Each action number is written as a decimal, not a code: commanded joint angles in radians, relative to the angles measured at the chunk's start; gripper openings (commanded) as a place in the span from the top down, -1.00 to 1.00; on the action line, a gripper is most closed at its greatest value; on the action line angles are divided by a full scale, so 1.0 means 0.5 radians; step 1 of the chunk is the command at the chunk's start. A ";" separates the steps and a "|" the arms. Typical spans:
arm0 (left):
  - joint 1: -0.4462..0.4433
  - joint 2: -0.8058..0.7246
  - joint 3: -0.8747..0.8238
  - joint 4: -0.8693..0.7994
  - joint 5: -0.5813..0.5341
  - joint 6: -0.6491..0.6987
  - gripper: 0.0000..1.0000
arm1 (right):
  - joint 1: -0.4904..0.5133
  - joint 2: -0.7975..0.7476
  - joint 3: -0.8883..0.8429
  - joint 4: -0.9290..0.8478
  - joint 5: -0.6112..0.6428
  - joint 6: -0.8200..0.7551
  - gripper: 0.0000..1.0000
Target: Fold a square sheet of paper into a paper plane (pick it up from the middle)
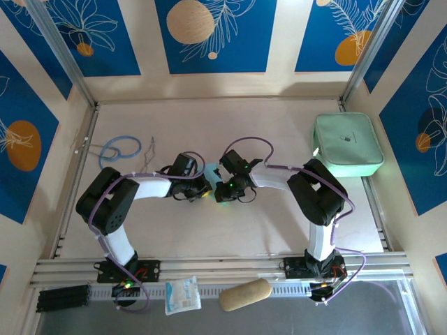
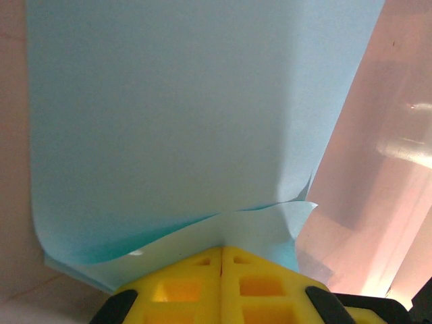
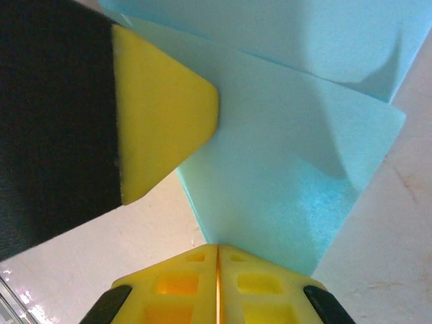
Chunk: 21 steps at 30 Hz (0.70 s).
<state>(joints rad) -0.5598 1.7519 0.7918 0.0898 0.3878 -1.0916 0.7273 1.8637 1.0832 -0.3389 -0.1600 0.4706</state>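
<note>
The light-blue square sheet of paper lies between both grippers on the middle of the table. In the left wrist view the sheet spreads wide, with a folded flap curling at its lower edge. My left gripper is shut on that edge, its yellow fingers pressed together. The right gripper is shut on a folded corner of the sheet, where the layers overlap. One yellow finger of the left gripper touches the paper at upper left. I cannot tell whether it has a paper plane's shape. From above, the left gripper and right gripper nearly meet.
A mint-green zip case lies at the back right of the table. A blue looped cord lies at the back left. On the front rail sit a white snack packet and a tan roll. Walls enclose three sides.
</note>
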 commanded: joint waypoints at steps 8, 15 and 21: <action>-0.012 0.086 -0.050 -0.173 -0.100 0.016 0.86 | 0.007 0.046 0.033 -0.095 -0.027 -0.039 0.82; -0.012 0.080 -0.053 -0.165 -0.094 0.019 0.87 | -0.006 0.028 0.036 -0.087 -0.137 -0.035 0.82; -0.012 0.080 -0.053 -0.164 -0.093 0.020 0.86 | -0.016 0.052 0.023 -0.083 -0.168 -0.030 0.82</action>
<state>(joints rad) -0.5598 1.7519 0.7918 0.0898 0.3878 -1.0916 0.7242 1.8675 1.0847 -0.3527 -0.2054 0.4702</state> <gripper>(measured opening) 0.069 0.092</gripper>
